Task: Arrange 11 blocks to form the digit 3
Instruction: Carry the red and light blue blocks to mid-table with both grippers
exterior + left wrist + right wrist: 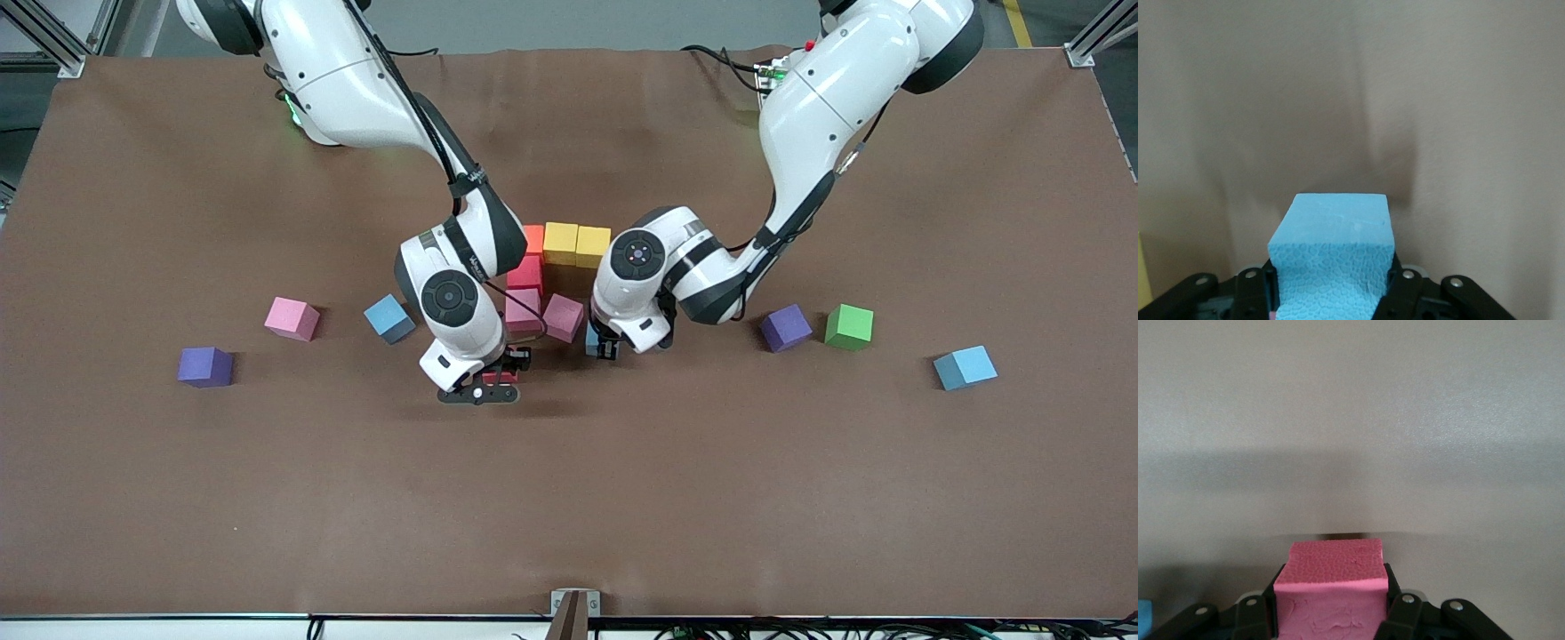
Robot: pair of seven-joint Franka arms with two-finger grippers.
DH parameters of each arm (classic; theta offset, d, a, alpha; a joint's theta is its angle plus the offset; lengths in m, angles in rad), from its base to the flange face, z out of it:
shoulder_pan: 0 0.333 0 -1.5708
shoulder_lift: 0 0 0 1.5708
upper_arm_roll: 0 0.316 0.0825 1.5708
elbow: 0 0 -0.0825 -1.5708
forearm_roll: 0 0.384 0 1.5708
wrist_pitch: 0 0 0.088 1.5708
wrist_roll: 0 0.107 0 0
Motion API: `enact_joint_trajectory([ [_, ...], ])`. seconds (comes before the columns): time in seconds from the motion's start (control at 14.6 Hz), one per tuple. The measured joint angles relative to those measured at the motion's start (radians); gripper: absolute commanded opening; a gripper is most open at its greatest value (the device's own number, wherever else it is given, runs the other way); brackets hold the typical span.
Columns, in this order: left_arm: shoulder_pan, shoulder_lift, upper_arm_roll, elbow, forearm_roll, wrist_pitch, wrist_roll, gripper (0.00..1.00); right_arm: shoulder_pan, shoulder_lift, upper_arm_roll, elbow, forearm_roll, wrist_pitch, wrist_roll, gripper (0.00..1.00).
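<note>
While clamped in each hand, one pebbly foam cube: left hand (pixel 1331 297) blue cube (pixel 1331 253), right hand (pixel 1331 617) pink cube (pixel 1331 593).

Cubes: orange (pixel 534 238), yellow pair (pixel 577 244), pink (pixel 292 318), purple (pixel 205 366), green (pixel 849 326), light blue (pixel 965 367); table (pixel 569 498) brown.

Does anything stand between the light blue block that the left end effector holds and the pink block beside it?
Nothing visible does. The left end effector, shut on the light blue block, is close beside the pink block, no cube between them. The right end effector, shut on a second pink block, is apart from that gap.
</note>
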Motion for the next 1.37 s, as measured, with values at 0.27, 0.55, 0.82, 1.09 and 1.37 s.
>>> enact_joint_trajectory([
  [0.27,-0.018,-0.001,0.000,0.000,0.000,-0.007,-0.111,0.06,0.000,0.001,0.000,0.001,0.002,0.001,0.000,0.43],
  [0.55,-0.022,-0.006,0.000,-0.008,0.000,-0.007,-0.140,0.06,0.000,0.005,0.002,0.001,0.005,0.001,0.000,0.43],
  [0.82,-0.026,-0.025,0.000,-0.038,0.000,-0.007,-0.141,0.06,0.004,0.014,0.008,0.001,0.027,0.001,0.000,0.43],
  [1.09,-0.026,-0.033,-0.001,-0.052,0.000,-0.007,-0.142,0.06,0.024,0.016,0.010,0.001,0.034,0.001,0.000,0.43],
  [1.37,-0.026,-0.035,-0.002,-0.055,0.000,-0.007,-0.142,0.06,0.031,0.021,0.014,0.001,0.034,0.001,0.000,0.43],
])
